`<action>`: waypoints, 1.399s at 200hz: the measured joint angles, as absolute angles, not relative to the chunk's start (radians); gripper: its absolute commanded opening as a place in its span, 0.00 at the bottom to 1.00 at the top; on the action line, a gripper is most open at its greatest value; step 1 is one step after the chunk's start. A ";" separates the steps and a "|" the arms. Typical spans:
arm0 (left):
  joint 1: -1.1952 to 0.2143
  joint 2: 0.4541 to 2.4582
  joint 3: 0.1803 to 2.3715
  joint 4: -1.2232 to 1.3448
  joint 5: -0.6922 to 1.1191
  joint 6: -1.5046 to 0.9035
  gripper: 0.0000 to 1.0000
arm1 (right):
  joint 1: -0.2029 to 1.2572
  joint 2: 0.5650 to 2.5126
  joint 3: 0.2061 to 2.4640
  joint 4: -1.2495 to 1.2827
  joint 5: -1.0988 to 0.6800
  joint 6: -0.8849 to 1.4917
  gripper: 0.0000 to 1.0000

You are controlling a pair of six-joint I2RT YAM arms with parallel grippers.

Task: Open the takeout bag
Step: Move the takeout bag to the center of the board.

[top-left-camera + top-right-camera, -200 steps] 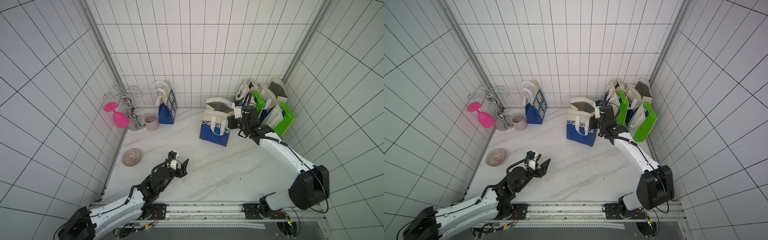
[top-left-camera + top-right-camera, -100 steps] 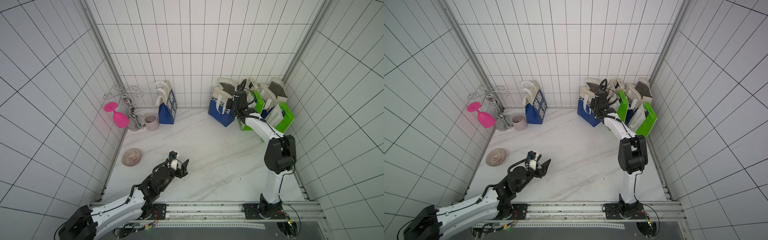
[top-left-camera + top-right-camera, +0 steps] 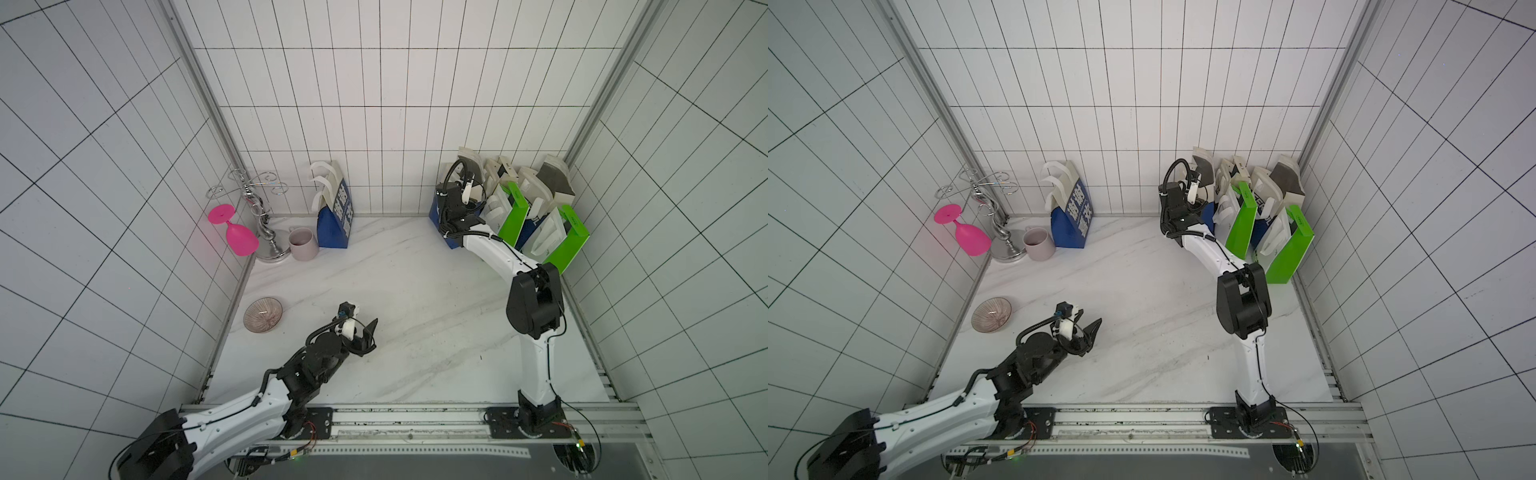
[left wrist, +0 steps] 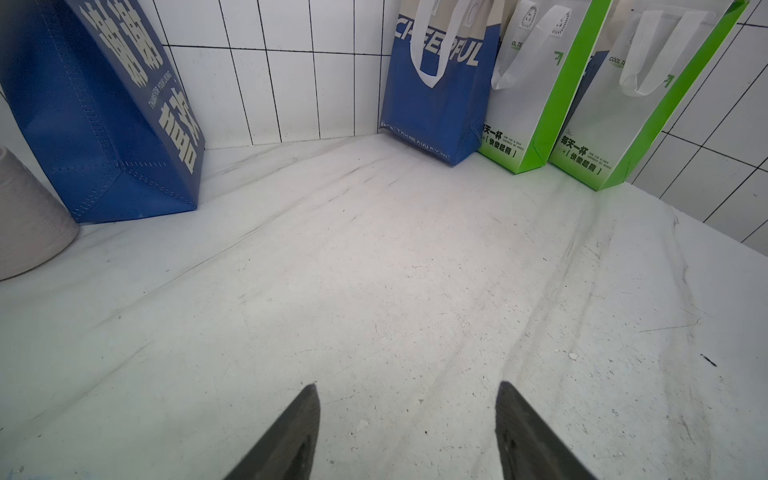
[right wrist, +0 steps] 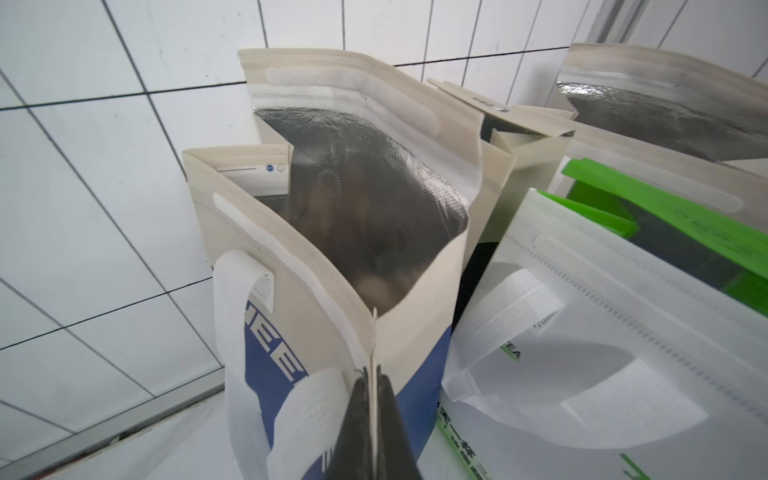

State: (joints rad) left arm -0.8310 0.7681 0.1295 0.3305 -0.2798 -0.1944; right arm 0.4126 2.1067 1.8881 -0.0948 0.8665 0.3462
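The bag (image 5: 415, 332) looks light and floppy, best held at its rim seam, which the right end effector (image 5: 373, 380) pinches; the left end effector (image 4: 405, 390) is spread.

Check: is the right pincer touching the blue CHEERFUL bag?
Touching. The right wrist view shows the right pincer shut on the blue CHEERFUL bag, its cream top edge pinched between the dark fingers with no gap.

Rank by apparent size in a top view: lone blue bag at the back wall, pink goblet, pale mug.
1. blue fabric bag with white lettering
2. pink plastic goblet
3. pale mauve ceramic mug
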 measured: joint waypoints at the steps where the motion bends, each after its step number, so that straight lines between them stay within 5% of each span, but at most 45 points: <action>1: -0.831 0.768 0.130 0.331 -0.280 -0.194 0.68 | 0.412 2.107 1.888 -0.095 0.868 0.348 0.00; 55: -0.831 0.781 0.130 0.331 -0.279 -0.194 0.68 | 0.398 2.107 1.888 -0.151 0.906 0.485 0.00; 90: -0.831 0.786 0.131 0.331 -0.279 -0.194 0.68 | 0.396 2.107 1.888 -0.152 0.838 0.522 0.41; 123: -0.831 0.786 0.132 0.331 -0.274 -0.194 0.68 | 0.389 2.104 1.888 -0.143 0.729 0.530 0.56; 158: -0.831 0.785 0.139 0.330 -0.271 -0.194 0.68 | 0.398 2.016 1.838 -0.132 0.620 0.514 0.60; 224: -0.831 0.779 0.143 0.317 -0.271 -0.220 0.64 | 0.524 1.557 1.450 0.022 0.295 0.405 0.58; 280: -0.830 0.781 0.173 0.276 -0.222 -0.217 0.63 | 0.572 1.709 1.465 0.089 -0.150 0.228 0.59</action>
